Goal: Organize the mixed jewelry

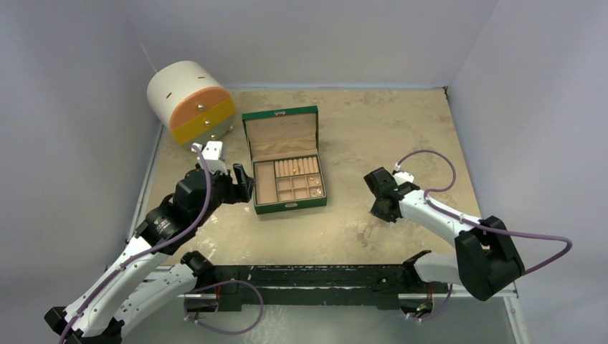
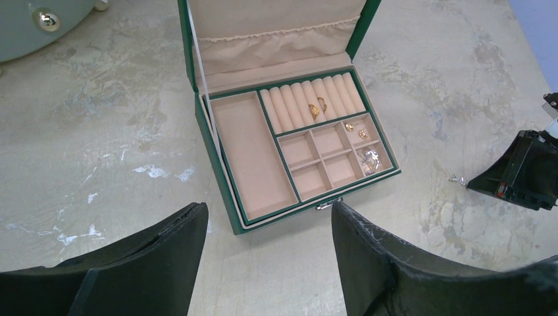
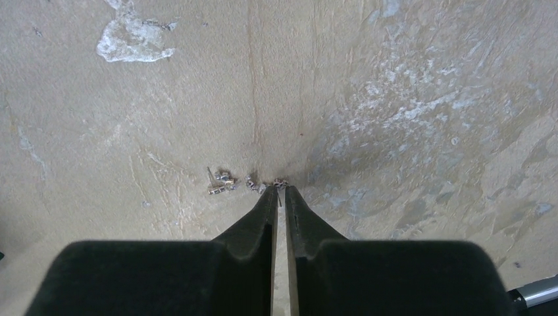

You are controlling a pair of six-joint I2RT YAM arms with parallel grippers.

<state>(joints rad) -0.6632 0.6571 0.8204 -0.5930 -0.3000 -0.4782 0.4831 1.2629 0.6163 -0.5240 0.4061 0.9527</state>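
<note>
On the mottled beige tabletop (image 1: 373, 129), well to the right of the open green jewelry box w/ tan compartments (image 1: 290, 207), the right arm (image 1: 430, 209) is bent low and the right jaws meet a short row of tiny silver earring bits (image 3: 222, 181). Key relation: the nearest one, a tiny silver stud earring (image 3: 279, 182), lies dead ahead and touches the tips. Its thin post points back into the slit btw them, i.e. along the jaws' own line, not across it. The right jaws are narrow, drawn to a hairline gap, and the post looks nipped there; how firm the hold is can't be told. The other bits lie just beside it, strung off to the left in the right wrist view, so the row runs crosswise to the jaws and a straight lift prob. clears them. The right arm is plainly the nearer one. The left arm (image 1: 186, 197) is on the box's other side, left jaws wide apart & empty, just beside the box's left wall and facing its tray. The stud is far smaller than the tips, glinting, w/ a knobbly head. Already in the box: a gold piece (image 2: 318, 108) on the padded rolls, small gold bits (image 2: 355, 127) in a rear-right cell, and a small cluster of silvery pieces (image 2: 370, 160) in the near-right cell. The carry from here would go left, toward the box.
</note>
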